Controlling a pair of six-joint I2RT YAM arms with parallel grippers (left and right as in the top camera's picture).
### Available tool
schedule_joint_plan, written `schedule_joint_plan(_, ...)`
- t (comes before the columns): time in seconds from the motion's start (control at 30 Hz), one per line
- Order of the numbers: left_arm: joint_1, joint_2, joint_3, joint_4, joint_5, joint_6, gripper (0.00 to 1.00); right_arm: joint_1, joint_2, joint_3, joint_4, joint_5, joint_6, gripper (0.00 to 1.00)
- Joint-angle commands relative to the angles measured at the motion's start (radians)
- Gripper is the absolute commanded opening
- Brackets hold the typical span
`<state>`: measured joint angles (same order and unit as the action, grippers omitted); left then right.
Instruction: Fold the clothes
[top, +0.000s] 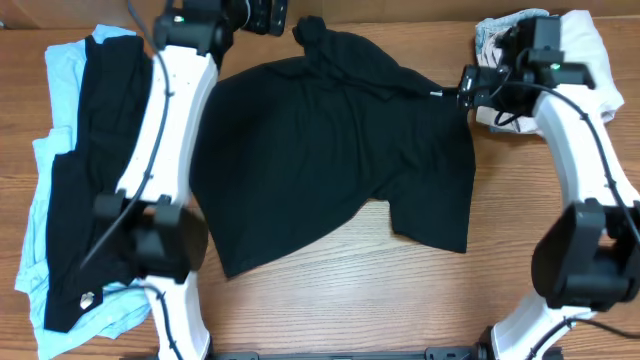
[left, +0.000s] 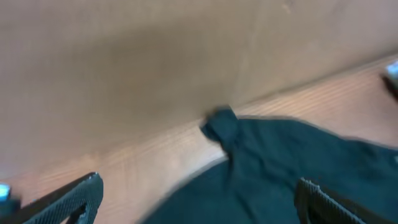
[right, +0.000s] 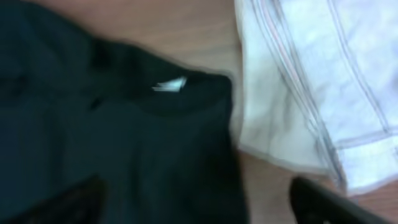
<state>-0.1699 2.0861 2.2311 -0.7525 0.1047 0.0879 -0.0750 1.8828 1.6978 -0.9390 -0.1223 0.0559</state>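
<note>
A black short-sleeved shirt (top: 330, 150) lies spread across the middle of the table, with one corner bunched up (top: 312, 32) at the back. My left gripper (top: 268, 16) hovers just left of that bunch. In the left wrist view the gripper (left: 200, 200) is open, its fingers (left: 81, 196) wide apart over the shirt's edge (left: 273, 162). My right gripper (top: 462, 92) sits at the shirt's back right corner. In the right wrist view this gripper (right: 199, 205) is open above the black cloth (right: 112, 137), near a small white label (right: 170, 84). Neither holds anything.
A pile of light blue (top: 60, 70) and black (top: 85, 190) clothes lies along the left side, partly under my left arm (top: 160, 130). A white garment (top: 590, 50) lies at the back right, close to the right gripper, and shows as white cloth (right: 311, 74) in the right wrist view.
</note>
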Motion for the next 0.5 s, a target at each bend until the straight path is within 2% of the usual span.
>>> schedule_joint_plan(0.0,-0.001,-0.198,0.016,-0.109,0.041,0.002,1.00,0.002,-0.144,0.125,-0.098,-0.188,-0.004,1.00)
schedule_joint_plan(0.1,-0.001,-0.291,0.016,-0.293,0.041,0.002,1.00,0.002,-0.211,0.172,-0.218,-0.280,-0.007,1.00)
schedule_joint_plan(0.2,-0.001,-0.359,0.016,-0.481,0.019,-0.025,1.00,0.002,-0.278,0.176,-0.328,-0.290,-0.108,1.00)
schedule_joint_plan(0.37,-0.002,-0.400,0.016,-0.746,-0.218,-0.319,1.00,0.002,-0.329,0.175,-0.452,-0.210,0.005,1.00)
schedule_joint_plan(0.47,-0.002,-0.400,-0.001,-0.881,-0.213,-0.411,1.00,0.002,-0.329,0.169,-0.481,-0.185,0.036,1.00)
